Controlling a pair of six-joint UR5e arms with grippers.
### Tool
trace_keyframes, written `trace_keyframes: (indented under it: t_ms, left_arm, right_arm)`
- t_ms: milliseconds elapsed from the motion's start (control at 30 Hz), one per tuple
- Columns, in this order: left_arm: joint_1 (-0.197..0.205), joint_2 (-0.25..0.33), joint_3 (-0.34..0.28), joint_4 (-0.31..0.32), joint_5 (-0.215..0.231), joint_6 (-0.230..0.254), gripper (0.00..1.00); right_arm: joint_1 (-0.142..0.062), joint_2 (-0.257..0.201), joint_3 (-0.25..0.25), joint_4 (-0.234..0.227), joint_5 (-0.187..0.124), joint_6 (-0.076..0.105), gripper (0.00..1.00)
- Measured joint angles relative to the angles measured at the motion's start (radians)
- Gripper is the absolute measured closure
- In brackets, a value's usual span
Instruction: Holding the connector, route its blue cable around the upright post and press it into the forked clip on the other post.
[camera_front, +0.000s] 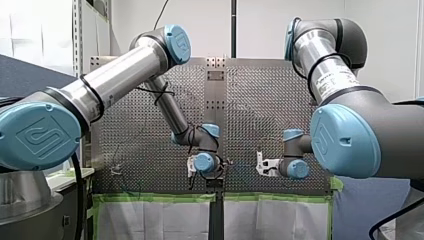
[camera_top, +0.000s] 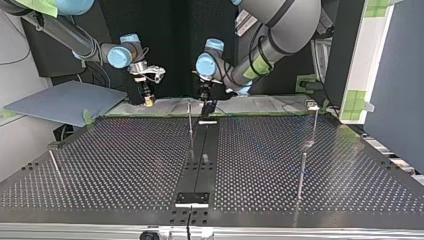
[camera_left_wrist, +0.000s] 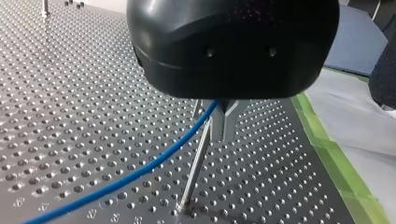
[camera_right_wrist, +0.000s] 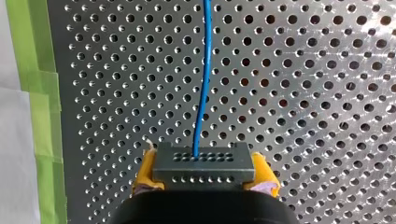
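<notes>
Nearest item, left wrist view: my left claw (camera_left_wrist: 219, 135), black housing with two metal fingers drawn together to a point. As far as I can read it, they are pinching the thin blue cable (camera_left_wrist: 140, 170) high between them.

Item: slim upright metal post (camera_left_wrist: 194, 172), seated in the perforated metal desk (camera_left_wrist: 70, 93), just beside those fingers. The cable passes close by its upper end; I cannot tell whether they touch.

Item: my right claw (camera_right_wrist: 204, 179), yellow pads (camera_right_wrist: 144, 170) clamped on either side of the dark grey rectangular connector (camera_right_wrist: 204, 161). The connector's face shows two rows of small holes. The cable leaves the upper row and runs straight ahead over the desk, nearly taut. Green tape (camera_right_wrist: 39, 93) edges the desk beside it.

Item: further slim posts (camera_top: 302, 172) at the top view's right. I cannot pick out the forked clip on any of them.

Hazards, my judgement:
- Too much tension while wrapping could drag the connector out of the pads.
- The same tension could pull the cable through the metal fingers.
- The fingers sit so near the post that a careless sweep could knock it.
- The cable could ride over the post's top instead of going around it.
</notes>
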Motion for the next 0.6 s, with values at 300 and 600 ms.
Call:
trace_keyframes:
  t_ms: [300,600]
  left_arm:
    - [0.01,-0.001,0.001,-0.001,0.021,-0.015,1.0]
    - [0.007,-0.034,0.019,-0.021,0.022,-0.017,1.0]
  right_arm:
    - [0.0,0.0,-0.002,-0.001,0.0,-0.002,0.98]
    - [0.0,0.0,-0.003,-0.003,0.0,-0.001,0.98]
